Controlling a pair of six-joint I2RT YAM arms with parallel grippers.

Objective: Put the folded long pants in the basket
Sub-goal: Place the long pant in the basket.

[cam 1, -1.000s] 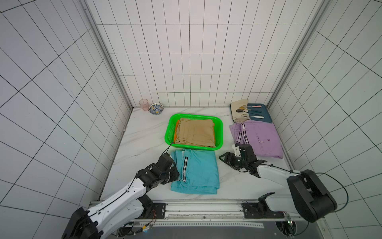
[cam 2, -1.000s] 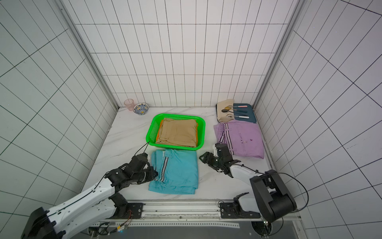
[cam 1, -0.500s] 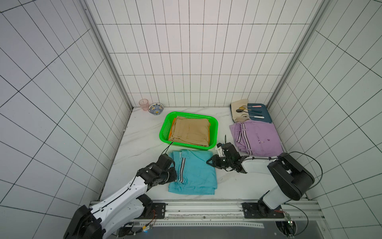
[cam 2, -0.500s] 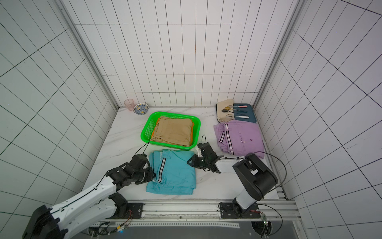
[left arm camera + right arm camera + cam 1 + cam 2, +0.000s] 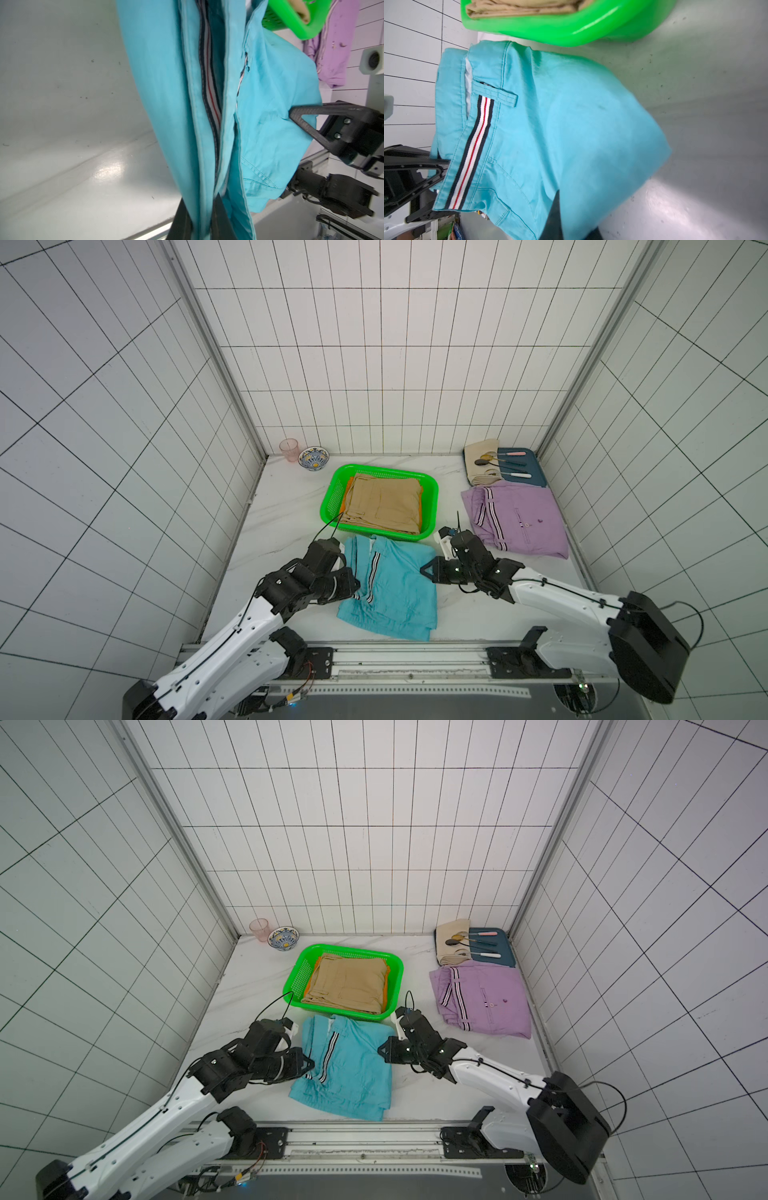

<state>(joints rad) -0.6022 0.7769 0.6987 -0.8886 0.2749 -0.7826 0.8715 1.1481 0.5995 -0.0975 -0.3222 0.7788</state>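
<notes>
- White-tiled walls are seen on three sides of a pale marble tabletop (image 5: 282, 510).
- The light blue pants (image 5: 395, 589) are held up off the tabletop between the two grippers, outside the basket.
- The left gripper (image 5: 355, 587) is pressed together on the striped edge of the light blue pants. In the left wrist view the fabric is seen pinched between its fingers (image 5: 179, 226).
- The right gripper (image 5: 424, 570) is closed on the opposite edge of the same pants, where the cloth is puckered around its tip.
- The basket (image 5: 433, 493) is set just beyond both grippers, on the far side of the light blue pants, its near wall close to their waistband.
- The khaki pants (image 5: 384, 506) are stacked inside the basket on the orange pants (image 5: 348, 494), of which only a thin margin is shown.
- The lilac pants (image 5: 519, 522) are spread on the tabletop at the outer side of the right gripper, near it but apart.
- A dark blue tray (image 5: 536, 472) and a cream cloth (image 5: 478, 456) bearing cutlery are placed beyond the lilac pants, well away from the right gripper.
- A pink cup (image 5: 289, 450) and a patterned bowl (image 5: 313, 458) are stood in the far corner, well beyond the left gripper.
</notes>
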